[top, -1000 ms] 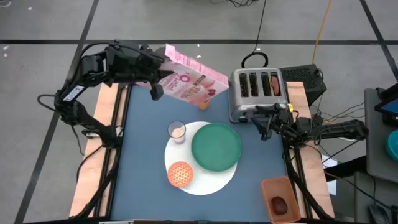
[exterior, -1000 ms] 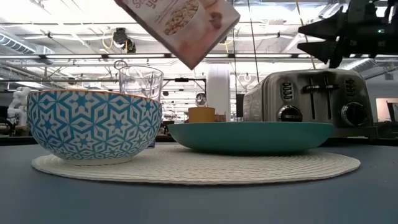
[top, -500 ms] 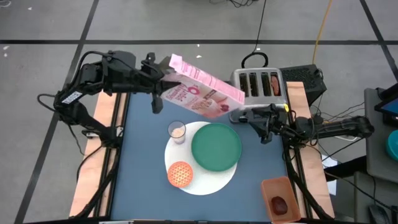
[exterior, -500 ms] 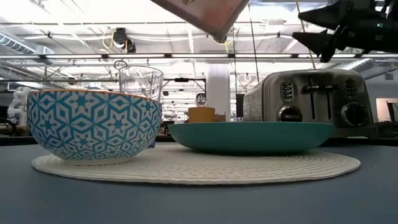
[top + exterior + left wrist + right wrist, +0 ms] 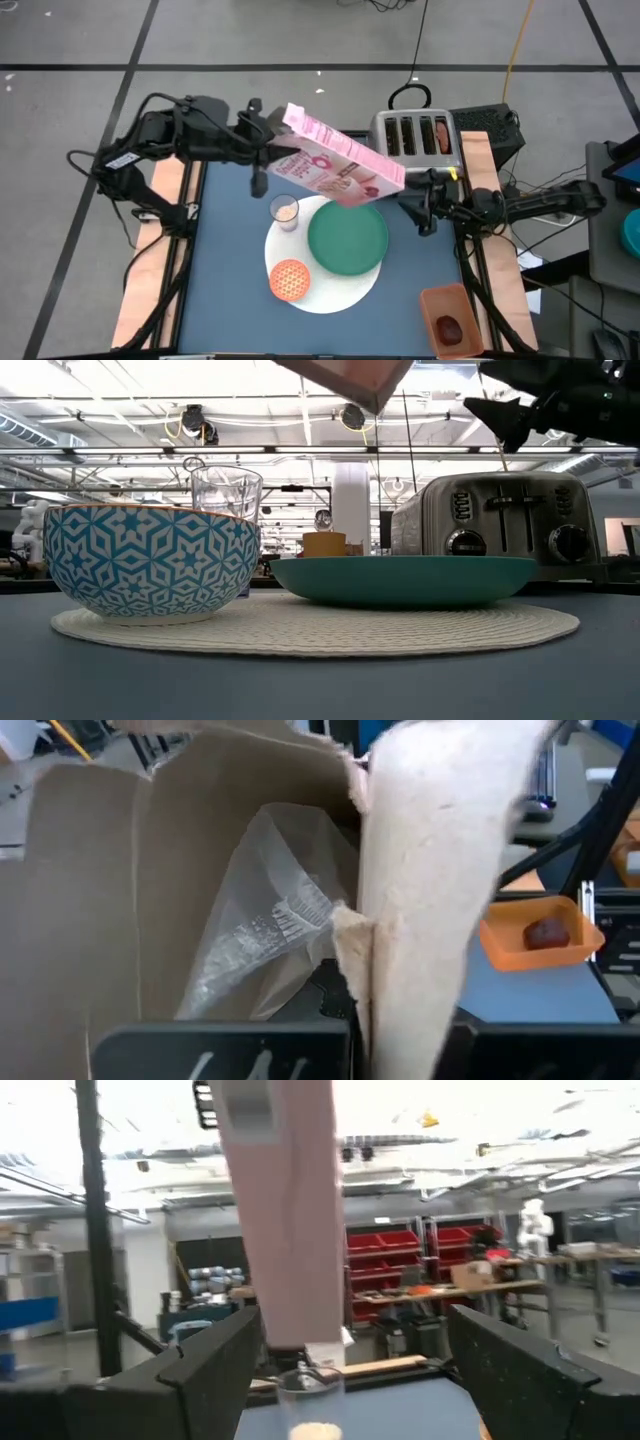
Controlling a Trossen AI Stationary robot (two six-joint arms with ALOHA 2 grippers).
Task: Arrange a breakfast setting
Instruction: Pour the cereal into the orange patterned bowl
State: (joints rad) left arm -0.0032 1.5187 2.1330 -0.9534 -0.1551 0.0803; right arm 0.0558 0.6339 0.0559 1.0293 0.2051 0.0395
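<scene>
I see a round woven white mat (image 5: 330, 290) lying flat in the middle of the blue table (image 5: 230, 300). On it sit a smooth green plate (image 5: 347, 237) to the right, a small bowl (image 5: 289, 280) at the near left with a blue-and-white star pattern outside and orange lattice inside, and a clear ribbed glass (image 5: 285, 211) at the far left with something pale in the bottom. All three stand upright, close together without overlapping.

My left gripper (image 5: 262, 155) reaches in from the far left, arm stretched nearly level, and its fingers are clamped tight on the top end of a pink cardboard cereal box (image 5: 340, 168). The box is tilted, its lower end hanging over the far edge of the plate, well above the table. From the left wrist I look into the open flaps, brown card inside with a crinkled clear bag (image 5: 265, 940).

My right gripper (image 5: 420, 205) comes in level from the right, fingers spread wide and holding nothing, just right of the box and in front of the shiny metal toaster (image 5: 415, 135), which has something dark red in its right slot.

A square orange cup (image 5: 452, 318) with a dark red piece of food (image 5: 451, 327) sits at the near right corner. The near left of the table lies bare.
</scene>
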